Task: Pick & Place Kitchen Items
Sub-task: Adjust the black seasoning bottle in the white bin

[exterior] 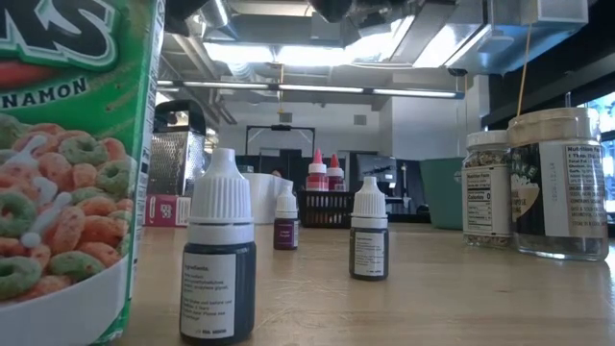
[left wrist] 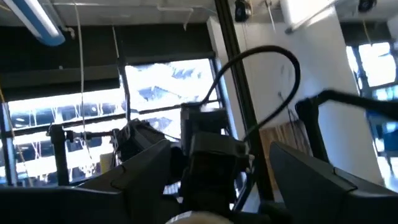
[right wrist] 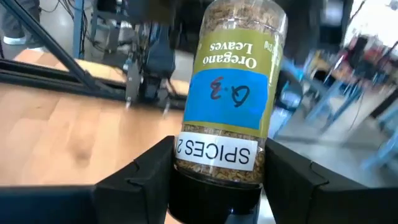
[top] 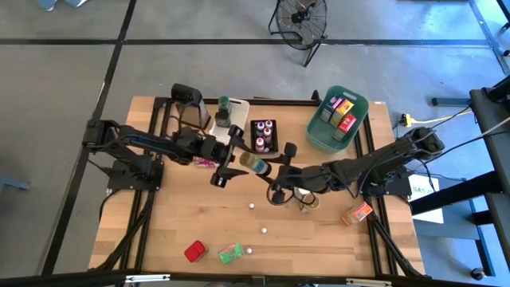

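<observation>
Your right gripper (right wrist: 214, 180) is pinching the oregano jar (right wrist: 231, 87) at its dark cap end, upside down, held above mid-table; in the high view that jar (top: 255, 163) sits right between the two grippers. Left gripper (top: 227, 163) is just beside the jar's other end, fingers (left wrist: 140, 177) spread, nothing between them that you can see from the left wrist. Clutter close by: black bin (top: 264, 134) of red-capped bottles just behind the handoff spot, white bin (top: 239, 112) with a green-lidded jar (top: 224, 104) next to it, grater (top: 190, 102) at the back left. Teal bin (top: 323, 131) at back right already holds packets. Under the right arm stand two spice jars (top: 307, 199). Orange packet (top: 358, 213) lies right of them, red packet (top: 194, 252) and green packet (top: 230, 253) near the front edge, three tiny white-capped bottles (top: 262, 230) scattered between. Low view is half blocked by a cereal box (exterior: 72, 163).
</observation>
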### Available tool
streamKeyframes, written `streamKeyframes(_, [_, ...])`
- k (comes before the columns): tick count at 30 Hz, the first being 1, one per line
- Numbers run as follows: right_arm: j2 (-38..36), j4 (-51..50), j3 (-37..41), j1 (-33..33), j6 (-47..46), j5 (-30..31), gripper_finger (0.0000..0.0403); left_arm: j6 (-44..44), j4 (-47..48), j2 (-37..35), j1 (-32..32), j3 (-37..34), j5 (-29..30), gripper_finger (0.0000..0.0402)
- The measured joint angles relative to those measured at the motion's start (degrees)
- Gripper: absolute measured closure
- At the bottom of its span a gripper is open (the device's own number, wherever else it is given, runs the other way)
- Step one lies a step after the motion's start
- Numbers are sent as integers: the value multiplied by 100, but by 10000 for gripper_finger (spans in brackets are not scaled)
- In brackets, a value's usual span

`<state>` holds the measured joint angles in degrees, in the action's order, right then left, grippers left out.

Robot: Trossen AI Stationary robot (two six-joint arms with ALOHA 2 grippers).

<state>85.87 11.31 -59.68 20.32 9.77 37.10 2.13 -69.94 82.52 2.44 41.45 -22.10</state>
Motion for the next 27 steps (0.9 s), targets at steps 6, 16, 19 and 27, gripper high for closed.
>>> streamKeyframes(6, [-284,-1303,0,-45,-1493,-312,200,1041,2138,-823,-46,0,366,135])
streamKeyframes(16, [-466,-2239,-2,-597,-3039,-1634,198,3364,4946,-1624,-719,0,2759,136])
streamKeyframes(19, [-466,-2232,-2,-804,-3234,-1768,197,3878,5085,-1545,-1022,0,3527,137])
streamKeyframes(27, [-466,-2230,-2,-1132,-3402,-2069,197,5604,4771,-1182,-1813,2,5175,136])
